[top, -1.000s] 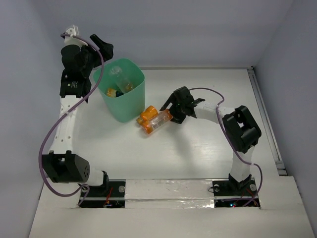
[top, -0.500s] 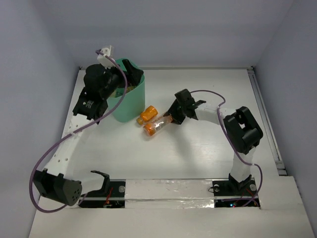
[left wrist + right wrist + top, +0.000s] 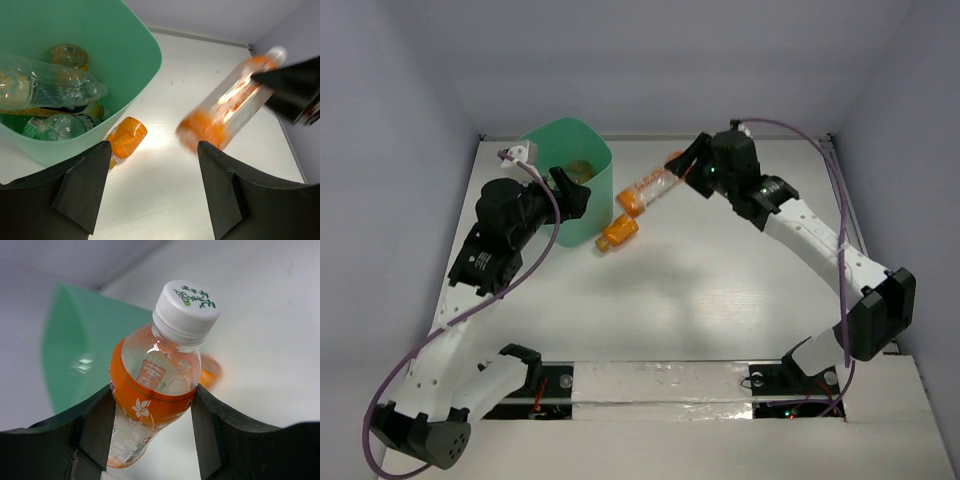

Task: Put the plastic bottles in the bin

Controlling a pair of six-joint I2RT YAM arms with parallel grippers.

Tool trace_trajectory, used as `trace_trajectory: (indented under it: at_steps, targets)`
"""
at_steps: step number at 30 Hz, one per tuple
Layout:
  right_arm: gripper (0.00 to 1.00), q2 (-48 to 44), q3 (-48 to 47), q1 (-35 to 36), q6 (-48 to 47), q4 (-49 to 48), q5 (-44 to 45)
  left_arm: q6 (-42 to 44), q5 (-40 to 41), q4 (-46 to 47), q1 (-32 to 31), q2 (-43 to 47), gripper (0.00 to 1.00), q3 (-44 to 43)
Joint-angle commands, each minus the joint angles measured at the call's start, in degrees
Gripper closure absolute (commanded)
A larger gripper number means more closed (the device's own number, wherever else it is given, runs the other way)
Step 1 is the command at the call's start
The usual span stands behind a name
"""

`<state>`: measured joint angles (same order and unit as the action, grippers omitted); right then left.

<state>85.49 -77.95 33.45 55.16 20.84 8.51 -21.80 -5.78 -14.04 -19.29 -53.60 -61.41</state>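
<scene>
Plainly, the right gripper [image 3: 685,168] [image 3: 152,412] is clenched on a bottle [image 3: 648,190] [image 3: 152,375], its two fingers pressing the upper body from either side. The bottle hangs tilted in the air just right of the bin [image 3: 595,205] [image 3: 135,45], above the table [image 3: 720,290]. Its white cap [image 3: 186,307] carries green printed characters and a small green emblem (too fine to read). Its orange label shows a white flower drawing and a block of white characters, also unreadable. From the left wrist this bottle [image 3: 225,100] is blurred. The left gripper [image 3: 570,195] [image 3: 152,185] hangs beside the bin with its fingers spread wide and nothing between them. Inside the bin lie a clear bottle [image 3: 45,87], a green bottle [image 3: 20,122] with a printed label, and more orange ones. A second orange bottle [image 3: 617,233] [image 3: 126,140] lies on its side on the table against the bin's base.
</scene>
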Motion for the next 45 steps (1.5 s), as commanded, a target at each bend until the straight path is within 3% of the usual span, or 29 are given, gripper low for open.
trace_trajectory:
  at_steps: [1,6,10,14,16,17,20,25,28,30,31,32,33,35,40,45]
  targets:
    - [0.55,0.7,-11.9,0.3,-4.9,1.6,6.2,-2.0,2.0,-0.5,-0.1,4.2,0.34,0.8]
    - [0.55,8.9,-27.0,0.9,-5.0,1.2,5.4,-4.2,4.5,-2.7,-0.1,6.9,0.37,5.8]
    - [0.54,21.5,-51.6,4.7,-6.5,8.6,7.2,-7.0,2.9,-2.4,-0.1,7.3,0.37,9.6]
    - [0.48,34.1,-69.1,9.2,-8.3,12.3,9.0,-7.5,0.9,-1.2,-0.7,6.1,0.37,12.4]
    - [0.43,37.8,-71.3,11.1,-8.7,10.1,9.3,-7.2,0.8,-0.7,-1.4,5.1,0.37,13.2]
    - [0.3,38.3,-70.8,11.1,-8.6,9.0,9.0,-7.1,0.9,-0.6,-1.4,4.7,0.36,13.7]
    - [0.12,37.9,-69.0,11.8,-8.5,4.5,7.8,-6.7,1.6,-0.4,-3.8,3.8,0.34,14.4]
    - [0.08,34.1,-68.0,11.8,-9.4,1.8,8.5,-5.4,5.1,0.9,-9.1,1.0,0.32,15.7]
    - [0.08,30.3,-62.6,11.8,-10.4,0.3,9.5,-3.7,9.0,1.5,-11.5,-2.5,0.31,14.8]
    - [0.17,24.5,-57.4,11.2,-10.4,-0.4,10.3,-2.7,10.1,1.6,-13.6,-5.9,0.3,13.3]
    - [0.25,22.0,-49.8,10.5,-11.0,-2.0,10.9,-2.2,10.5,2.0,-14.4,-6.9,0.3,12.5]
    - [0.58,16.3,-45.3,10.5,-11.3,-3.2,12.1,-1.1,11.3,2.1,-16.3,-8.0,0.3,11.8]
    - [0.72,13.2,-40.3,9.9,-11.3,-4.7,12.6,-0.4,12.6,2.2,-17.4,-10.4,0.3,10.3]
    - [0.86,6.9,-25.2,8.0,-10.5,-9.4,12.4,1.2,16.1,2.7,-18.8,-13.0,0.3,9.3]
    - [0.87,-12.0,-0.7,1.3,-7.3,-14.9,7.5,4.7,22.1,4.1,-21.4,-23.0,0.3,6.4]
    - [0.74,-23.1,15.1,-4.4,-7.9,-14.6,5.6,8.7,24.1,5.3,-22.7,-31.3,0.26,1.4]
